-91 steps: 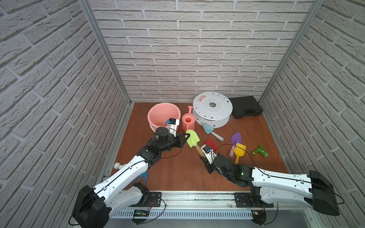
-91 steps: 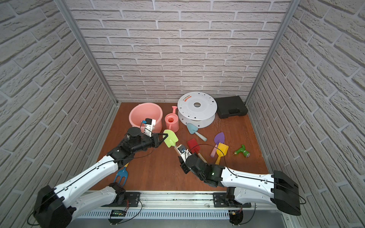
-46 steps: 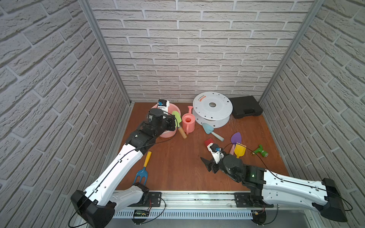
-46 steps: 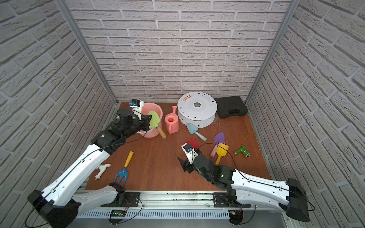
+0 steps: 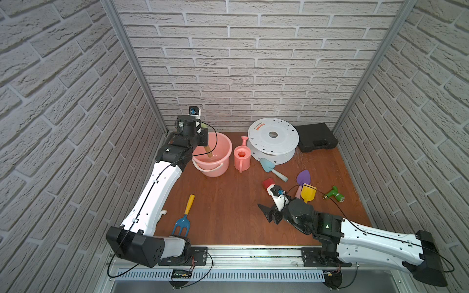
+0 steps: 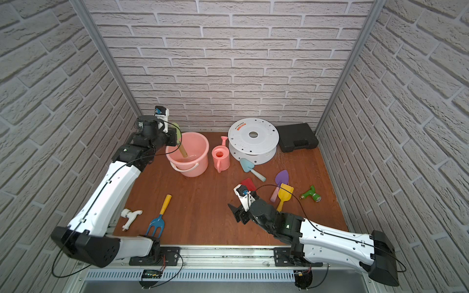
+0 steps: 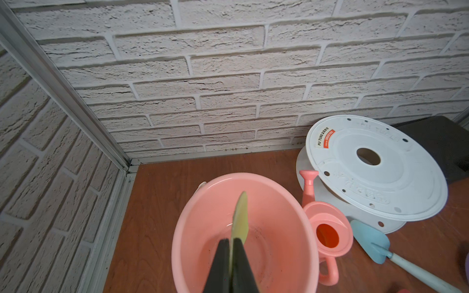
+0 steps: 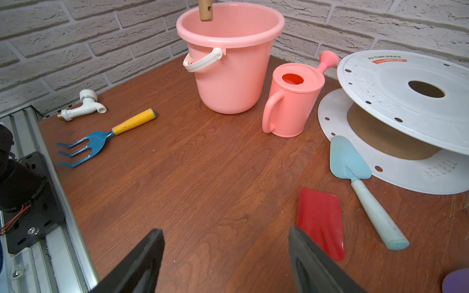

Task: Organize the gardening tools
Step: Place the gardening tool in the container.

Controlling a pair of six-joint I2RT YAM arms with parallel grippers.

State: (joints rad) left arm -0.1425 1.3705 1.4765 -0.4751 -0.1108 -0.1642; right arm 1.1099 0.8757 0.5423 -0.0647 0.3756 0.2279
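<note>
The left gripper point(image 7: 231, 241) was clamped on the blade of the lime-green wooden-handled trowel point(image 7: 239, 218), held handle-down over the pink plastic bucket point(image 5: 215, 171), upper left of centre in both top views. The right gripper point(image 8: 224, 229) stood open and empty beside the red plastic spade point(image 8: 319, 218).

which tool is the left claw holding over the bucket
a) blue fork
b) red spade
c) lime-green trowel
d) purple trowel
c: the left claw is shut on the lime-green trowel by its blade, with the handle pointing down at the bucket.
</note>
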